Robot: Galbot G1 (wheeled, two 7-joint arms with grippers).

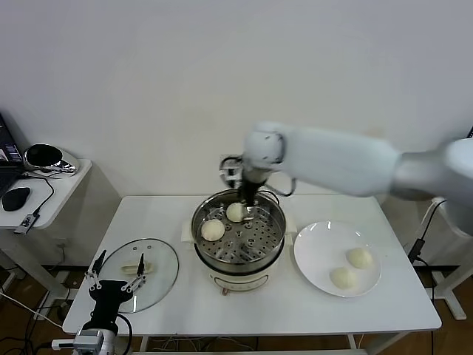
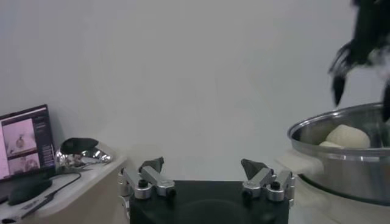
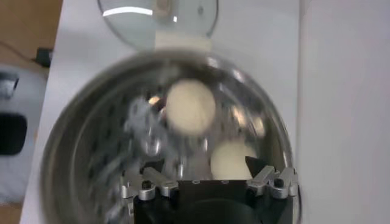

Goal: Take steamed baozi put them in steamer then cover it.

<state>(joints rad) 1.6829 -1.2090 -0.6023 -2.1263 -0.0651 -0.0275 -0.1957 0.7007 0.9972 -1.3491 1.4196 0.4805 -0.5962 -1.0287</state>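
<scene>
The right tool [image 1: 249, 201] hangs over the far side of the steamer [image 1: 239, 238], its fingers spread and grasping nothing; in the right wrist view the two fingertips [image 3: 255, 163] stand apart just above one bun. Two baozi lie on the perforated tray inside the steamer: one [image 1: 236, 212] at the far side, directly under the right tool, and one [image 1: 213, 230] at the robot's left side of the tray, near the first but not touching it. The other two baozi [image 1: 360, 257] and [image 1: 343, 277] rest on the plate [image 1: 316, 251], which sits on the surface [image 1: 288, 303] just to the right of the steamer. The lid [image 1: 159, 262] lies flat on the surface to the left of the steamer, close to its base, handle up. The left tool [image 1: 117, 281] waits raised above the near left edge of the surface, beside the lid's near rim, its fingers wide apart and empty; its wrist view shows the two fingers [image 2: 151, 164] spread, with the steamer rim [image 2: 341, 131] and a bun [image 2: 347, 135] beyond.
</scene>
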